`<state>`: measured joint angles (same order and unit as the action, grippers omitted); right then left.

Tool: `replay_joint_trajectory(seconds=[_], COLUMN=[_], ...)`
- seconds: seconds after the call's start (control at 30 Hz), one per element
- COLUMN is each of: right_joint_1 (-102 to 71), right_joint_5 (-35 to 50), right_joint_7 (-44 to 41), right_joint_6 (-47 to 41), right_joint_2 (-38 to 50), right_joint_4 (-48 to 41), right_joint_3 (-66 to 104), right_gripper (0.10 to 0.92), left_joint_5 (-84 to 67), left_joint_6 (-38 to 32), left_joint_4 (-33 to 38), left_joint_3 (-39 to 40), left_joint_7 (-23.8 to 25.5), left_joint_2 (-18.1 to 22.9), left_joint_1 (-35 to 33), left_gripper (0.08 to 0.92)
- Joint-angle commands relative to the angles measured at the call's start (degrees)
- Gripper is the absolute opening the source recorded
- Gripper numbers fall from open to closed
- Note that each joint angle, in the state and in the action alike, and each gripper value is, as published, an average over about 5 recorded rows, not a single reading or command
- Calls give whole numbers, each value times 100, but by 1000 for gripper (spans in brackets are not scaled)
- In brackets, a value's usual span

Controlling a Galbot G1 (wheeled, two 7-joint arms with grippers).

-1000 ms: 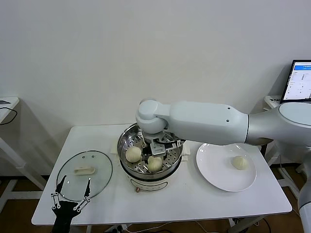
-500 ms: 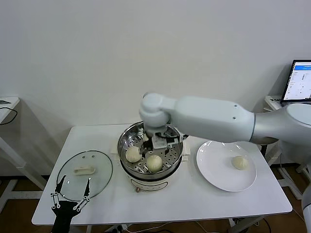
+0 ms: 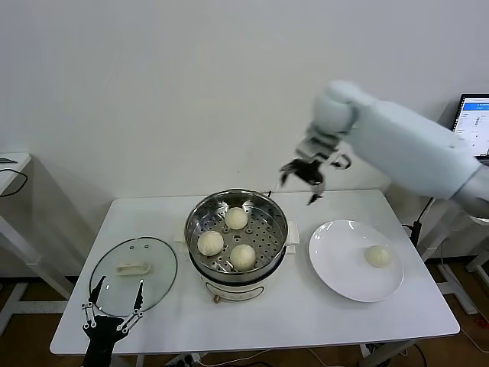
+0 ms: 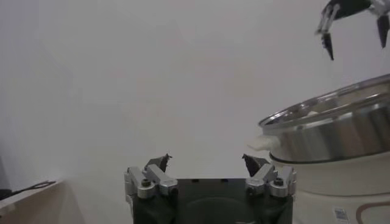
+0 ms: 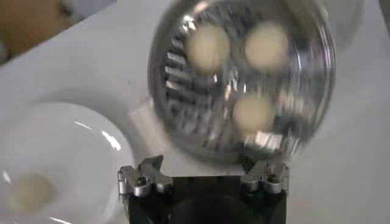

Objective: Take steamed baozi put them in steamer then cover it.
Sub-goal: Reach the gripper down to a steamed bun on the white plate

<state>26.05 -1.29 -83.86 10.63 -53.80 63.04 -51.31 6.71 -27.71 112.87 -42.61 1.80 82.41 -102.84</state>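
Observation:
The steel steamer (image 3: 200,222) stands mid-table with three baozi on its perforated tray: one at the back (image 3: 236,218), one at the left (image 3: 209,243), one at the front (image 3: 243,257). A fourth baozi (image 3: 377,256) lies on the white plate (image 3: 340,267). My right gripper (image 3: 303,177) is open and empty, high above the table between steamer and plate. Its wrist view looks down on the steamer (image 5: 317,79) and the plate's baozi (image 5: 27,192). The glass cover (image 3: 103,277) lies on the table at the left. My left gripper (image 3: 113,310) is open and empty at the table's front edge, by the cover.
A white wall stands behind the table. A laptop screen (image 3: 474,128) shows at the far right. A side table edge (image 3: 11,162) is at the far left. The steamer's side (image 4: 341,137) shows in the left wrist view.
My right gripper has let go of a baozi in the steamer, then risen and swung up to the right, clear of the pot. The left arm has not moved.

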Motion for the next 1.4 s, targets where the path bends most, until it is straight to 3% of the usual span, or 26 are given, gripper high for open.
replay_joint_trajectory(seconds=[0.03, 0.43, 0.67, 1.4], right_joint_1=[-626, -1913, -2241, -2794], right_joint_5=[277, -292, -462, -985], right_joint_7=[-64, 686, 1232, 1571], right_joint_6=[-773, -639, -589, -499], right_joint_2=[1086, 1704, 1494, 853], right_joint_4=[-1559, -1183, -1426, -2010], right_joint_3=[251, 572, 748, 1398], right_gripper=[823, 823, 823, 823], left_joint_5=[7, 43, 51, 76], left_joint_6=[-5, 13, -16, -33], left_joint_4=[-20, -35, -50, -56], left_joint_3=[-3, 29, -7, -29], left_joint_7=[3, 0, -2, -15], left_joint_2=[-9, -12, -4, 38], left_joint_1=[-3, 2, -37, -58], left_gripper=[823, 823, 823, 823])
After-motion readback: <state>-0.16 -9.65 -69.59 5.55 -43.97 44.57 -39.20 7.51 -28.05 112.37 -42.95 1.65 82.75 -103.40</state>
